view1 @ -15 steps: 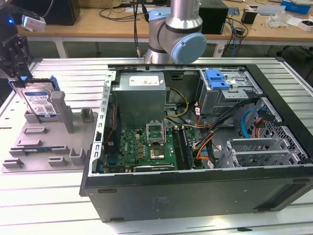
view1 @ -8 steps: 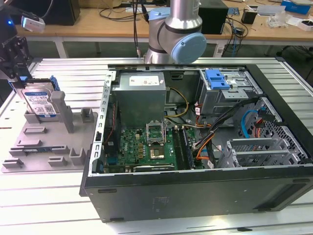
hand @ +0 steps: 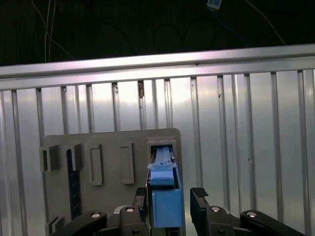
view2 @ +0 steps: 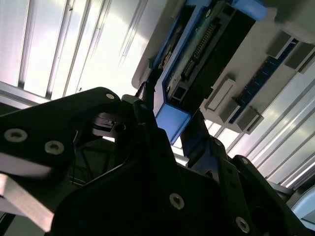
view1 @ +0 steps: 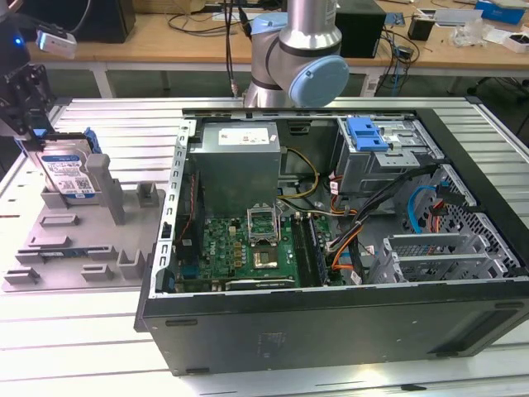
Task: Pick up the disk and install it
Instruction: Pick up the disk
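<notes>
Claw low at the exterior view's left, right over the grey slotted fixture on the ribbed desk. The disk stands on edge in that fixture, label facing out, well apart from the open computer case. In the first wrist view the fingers sit either side of the disk's blue carrier frame, with a sliver of light beside one of them, so the claw is open around it, not clamped.

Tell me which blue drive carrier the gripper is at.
The one around the disk standing in the grey fixture, at the exterior view's left; the other carrier sits inside the computer case.
</notes>
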`<state>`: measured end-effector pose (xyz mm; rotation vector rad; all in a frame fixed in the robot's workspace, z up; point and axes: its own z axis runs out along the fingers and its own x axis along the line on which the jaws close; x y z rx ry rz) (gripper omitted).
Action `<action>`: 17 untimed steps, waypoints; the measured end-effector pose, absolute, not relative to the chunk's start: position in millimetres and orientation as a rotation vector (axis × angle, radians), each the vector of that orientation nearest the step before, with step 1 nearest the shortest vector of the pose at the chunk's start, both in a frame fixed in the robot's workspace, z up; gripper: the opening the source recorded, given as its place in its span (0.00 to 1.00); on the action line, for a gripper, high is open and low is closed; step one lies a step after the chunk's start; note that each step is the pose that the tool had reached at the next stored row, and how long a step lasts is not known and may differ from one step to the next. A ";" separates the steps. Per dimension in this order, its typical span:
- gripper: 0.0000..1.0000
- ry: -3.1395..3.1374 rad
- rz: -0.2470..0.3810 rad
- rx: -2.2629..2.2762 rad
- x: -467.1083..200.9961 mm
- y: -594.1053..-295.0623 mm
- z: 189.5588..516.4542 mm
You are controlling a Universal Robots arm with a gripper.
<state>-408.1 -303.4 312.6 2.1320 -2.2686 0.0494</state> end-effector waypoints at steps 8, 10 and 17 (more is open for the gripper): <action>0.48 -2.269 0.048 2.133 -407.5 -303.5 307.5; 0.48 -2.269 0.048 2.133 -407.4 -303.5 306.2; 0.48 -2.270 0.047 2.133 -407.4 -303.5 301.7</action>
